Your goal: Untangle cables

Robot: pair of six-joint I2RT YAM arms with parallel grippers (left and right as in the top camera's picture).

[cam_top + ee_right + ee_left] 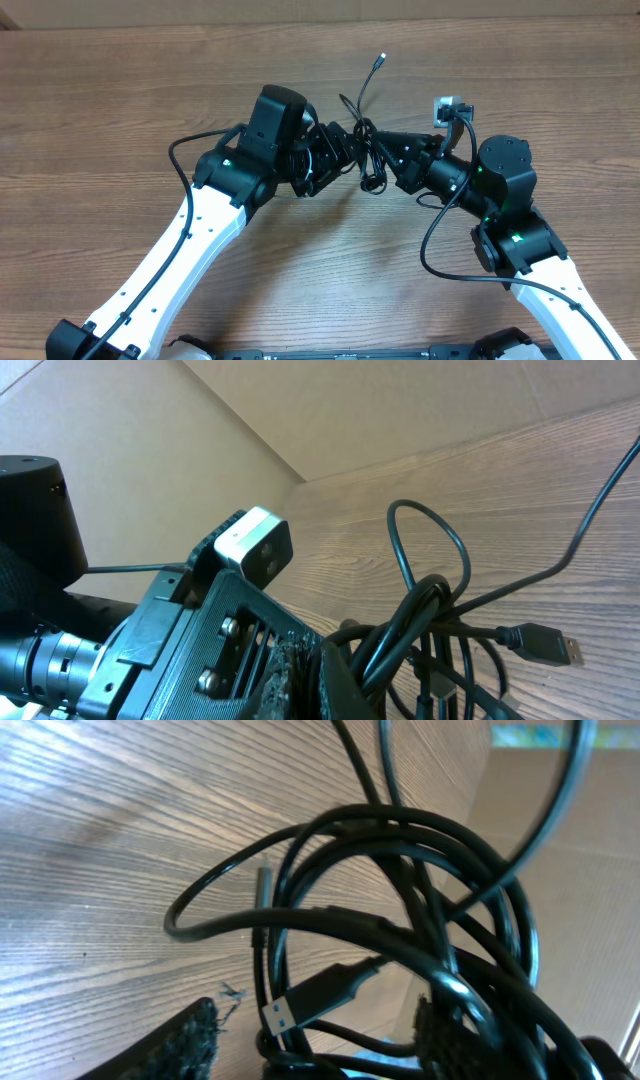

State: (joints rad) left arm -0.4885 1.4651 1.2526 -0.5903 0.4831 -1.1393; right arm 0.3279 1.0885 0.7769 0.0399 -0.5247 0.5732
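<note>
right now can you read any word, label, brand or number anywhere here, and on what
No readable text in any view.
cables: no print visible on the black jackets.
USB plug: no marking can be made out.
white block in the right wrist view: no print visible on it.
coloured strip at the top edge of the left wrist view: too blurred to read.

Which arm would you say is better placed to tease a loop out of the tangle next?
Left, probably. The right claw is shut on the cables, anchoring them, while the left claw stands open around loose loops and a USB plug, ready to pull.
</note>
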